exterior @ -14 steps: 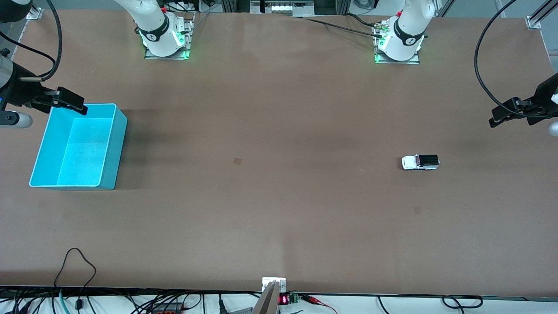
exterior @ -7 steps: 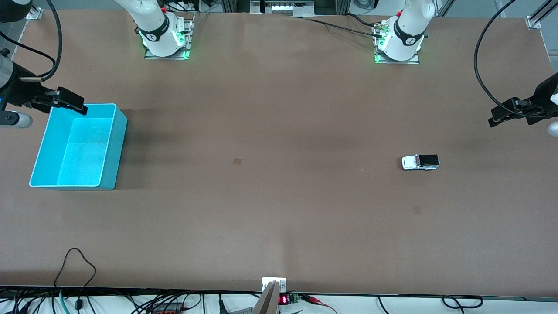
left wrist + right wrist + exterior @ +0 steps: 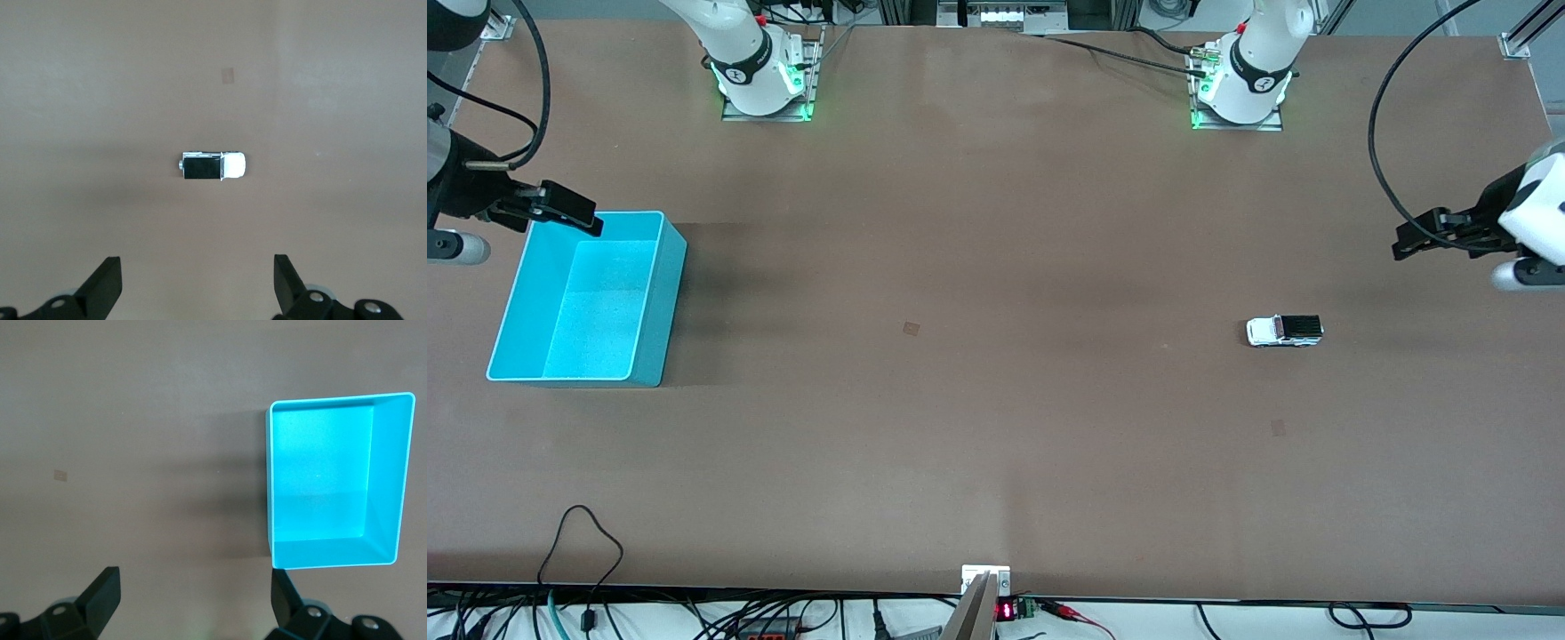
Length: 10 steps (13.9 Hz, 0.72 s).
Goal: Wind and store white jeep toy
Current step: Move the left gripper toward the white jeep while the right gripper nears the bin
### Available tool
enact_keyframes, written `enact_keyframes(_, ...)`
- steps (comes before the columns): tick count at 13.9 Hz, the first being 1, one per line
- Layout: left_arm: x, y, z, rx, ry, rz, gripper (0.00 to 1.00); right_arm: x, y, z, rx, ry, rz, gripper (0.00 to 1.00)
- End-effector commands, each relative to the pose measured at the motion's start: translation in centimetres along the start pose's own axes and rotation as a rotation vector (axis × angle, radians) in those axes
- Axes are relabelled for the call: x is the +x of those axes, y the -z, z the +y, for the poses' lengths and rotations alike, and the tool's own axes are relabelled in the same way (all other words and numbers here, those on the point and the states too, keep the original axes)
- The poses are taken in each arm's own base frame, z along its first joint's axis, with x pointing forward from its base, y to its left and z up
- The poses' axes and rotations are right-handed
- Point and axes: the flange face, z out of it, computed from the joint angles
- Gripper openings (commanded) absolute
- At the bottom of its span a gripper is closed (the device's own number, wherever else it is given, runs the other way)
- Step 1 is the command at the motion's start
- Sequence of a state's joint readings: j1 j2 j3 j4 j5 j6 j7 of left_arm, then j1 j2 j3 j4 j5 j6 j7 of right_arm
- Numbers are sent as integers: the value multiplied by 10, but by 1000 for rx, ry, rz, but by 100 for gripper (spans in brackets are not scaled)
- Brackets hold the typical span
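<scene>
The white jeep toy (image 3: 1284,331) stands on its wheels on the brown table, toward the left arm's end; its black rear panel shows in the left wrist view (image 3: 213,166). My left gripper (image 3: 1414,242) hangs open and empty over the table at that end, apart from the jeep, with nothing between its fingertips (image 3: 197,267). The turquoise bin (image 3: 663,307) sits empty at the right arm's end. My right gripper (image 3: 569,210) is open and empty over the bin's corner nearest the robots' bases. In the right wrist view the right gripper (image 3: 193,580) stands beside the bin (image 3: 320,480).
Two small tape marks (image 3: 911,328) (image 3: 1279,428) lie flat on the table. Both arm bases (image 3: 765,76) (image 3: 1240,84) stand along the table's edge farthest from the front camera. Loose cables (image 3: 587,542) lie at the edge nearest it.
The left gripper has moved in from the table's end toward the jeep. The right gripper has barely shifted. Jeep and bin have not moved.
</scene>
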<state>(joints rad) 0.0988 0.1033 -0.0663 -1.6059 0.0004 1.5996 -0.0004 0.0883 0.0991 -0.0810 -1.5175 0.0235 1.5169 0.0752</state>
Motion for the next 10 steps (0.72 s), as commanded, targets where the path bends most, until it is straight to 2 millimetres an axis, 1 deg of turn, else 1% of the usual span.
enact_keyframes(1,17,-32,12,-12,-113,-42,100,5,-9,5,-13,-7,-22,100)
enact_keyframes(2,25,-49,15,-12,-153,-54,100,7,-13,5,-17,-7,-29,100)
enact_keyframes(3,27,-64,16,-13,-196,-57,100,10,-19,6,-30,-7,-39,100)
enact_keyframes(5,27,-101,15,-17,-359,-56,100,12,-23,5,-53,-1,-45,100)
enact_keyframes(6,26,-119,15,-21,-422,-64,100,12,-25,3,-64,3,-49,100)
enact_keyframes(7,24,-142,17,-27,-464,-91,100,15,-31,3,-71,3,-59,100)
enact_keyframes(8,18,-161,17,-20,-504,-117,100,19,-39,5,-72,5,-74,100)
enact_keyframes(9,14,-177,17,-8,-557,-134,100,20,-46,5,-73,3,-94,100)
enact_keyframes(10,9,-188,22,-1,-635,-152,100,22,-48,5,-75,2,-100,100)
